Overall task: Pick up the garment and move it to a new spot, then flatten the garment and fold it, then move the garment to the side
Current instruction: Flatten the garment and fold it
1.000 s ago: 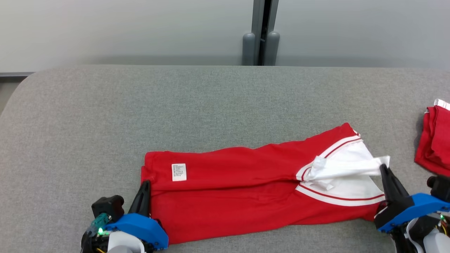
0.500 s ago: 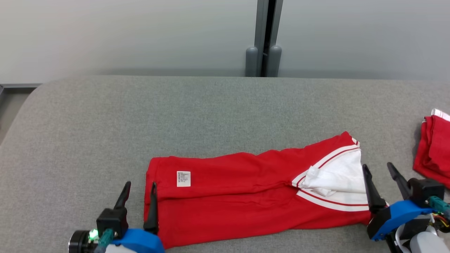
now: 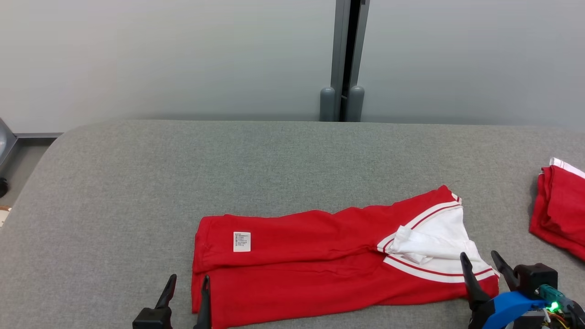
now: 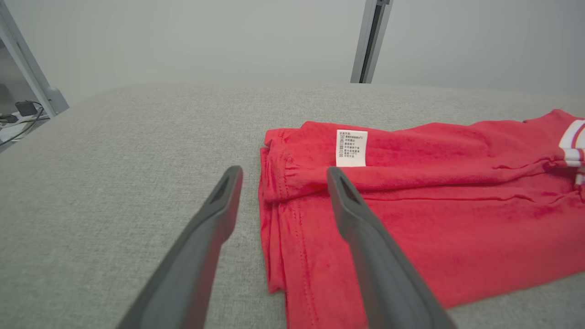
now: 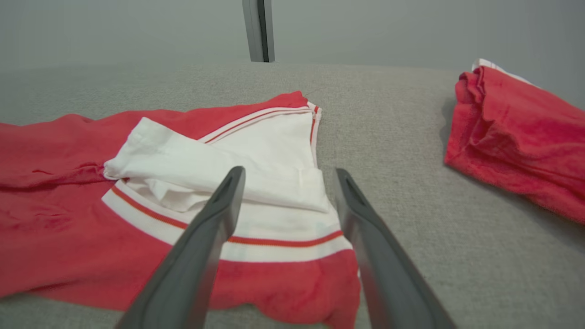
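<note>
grey fabric surface [image 3: 228,173] | red garment [image 3: 297,274] mid-front | red bundle [image 3: 560,219] far right

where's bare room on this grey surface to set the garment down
Widest free patch: grey surface left of and behind the red garment. Narrower strip between it and the red pile at right. Crowded near the left gripper and right gripper.

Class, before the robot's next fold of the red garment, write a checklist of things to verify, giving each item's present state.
1. Left gripper open, holding nothing: ok.
2. Right gripper open, holding nothing: ok.
3. Red garment lying on grey table: ok.
4. White sleeve flat: not ok, crumpled over the striped trim.
5. Second red garment apart from it: ok.
6. Lower layers aligned: cannot tell.
</note>
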